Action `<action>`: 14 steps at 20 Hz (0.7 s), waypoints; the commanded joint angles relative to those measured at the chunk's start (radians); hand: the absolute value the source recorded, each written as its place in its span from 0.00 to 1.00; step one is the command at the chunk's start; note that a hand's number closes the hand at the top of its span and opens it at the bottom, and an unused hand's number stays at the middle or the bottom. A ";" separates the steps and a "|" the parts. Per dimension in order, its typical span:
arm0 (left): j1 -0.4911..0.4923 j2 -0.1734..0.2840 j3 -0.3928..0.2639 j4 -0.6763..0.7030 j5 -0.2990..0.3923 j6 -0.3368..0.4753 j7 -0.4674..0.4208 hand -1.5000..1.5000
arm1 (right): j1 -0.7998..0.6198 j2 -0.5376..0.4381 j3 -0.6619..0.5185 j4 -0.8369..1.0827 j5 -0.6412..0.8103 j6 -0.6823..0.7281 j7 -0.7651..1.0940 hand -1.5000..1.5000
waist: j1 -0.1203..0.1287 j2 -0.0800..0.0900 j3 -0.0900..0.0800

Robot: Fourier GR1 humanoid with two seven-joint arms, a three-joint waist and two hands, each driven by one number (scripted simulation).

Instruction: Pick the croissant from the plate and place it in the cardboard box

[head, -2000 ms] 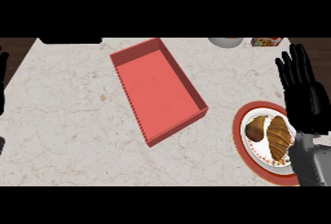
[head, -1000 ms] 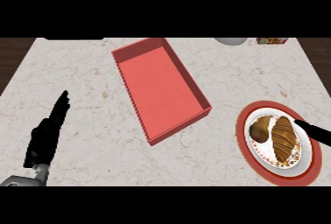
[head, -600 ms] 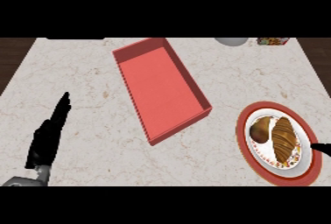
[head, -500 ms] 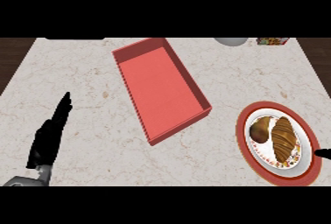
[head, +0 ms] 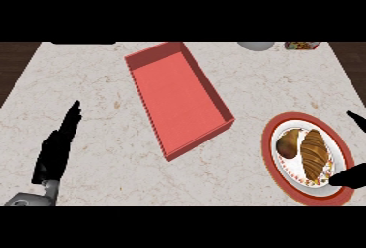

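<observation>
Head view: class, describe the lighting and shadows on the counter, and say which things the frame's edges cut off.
Head view: lighting is even, with no glare or strong cast shadows on the counter; the right hand is cut by the right edge, only dark tips showing over the plate; objects at the top edge are cropped.

Under me lies a pale marbled surface (head: 107,87). On it rests a red, shallow box (head: 178,97), set at a slant near the middle, and well to its right my red-rimmed plate (head: 275,160). At the far edge sit a grey round thing (head: 255,45) and a small colourful item (head: 301,45).
</observation>
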 commanded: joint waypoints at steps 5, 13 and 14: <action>0.028 0.011 0.089 -0.065 -0.005 -0.086 0.039 0.50 | -0.035 0.098 -0.010 -0.010 0.104 0.049 0.140 0.00 | 0.001 0.000 0.002; 0.031 -0.075 0.121 0.001 -0.073 -0.116 -0.018 0.50 | -0.074 0.203 -0.004 0.092 0.226 0.079 0.128 0.00 | 0.000 0.001 0.002; 0.045 -0.066 0.142 -0.019 -0.080 -0.128 -0.006 0.50 | -0.063 0.207 -0.024 0.116 0.236 0.078 0.080 0.00 | 0.000 0.001 0.002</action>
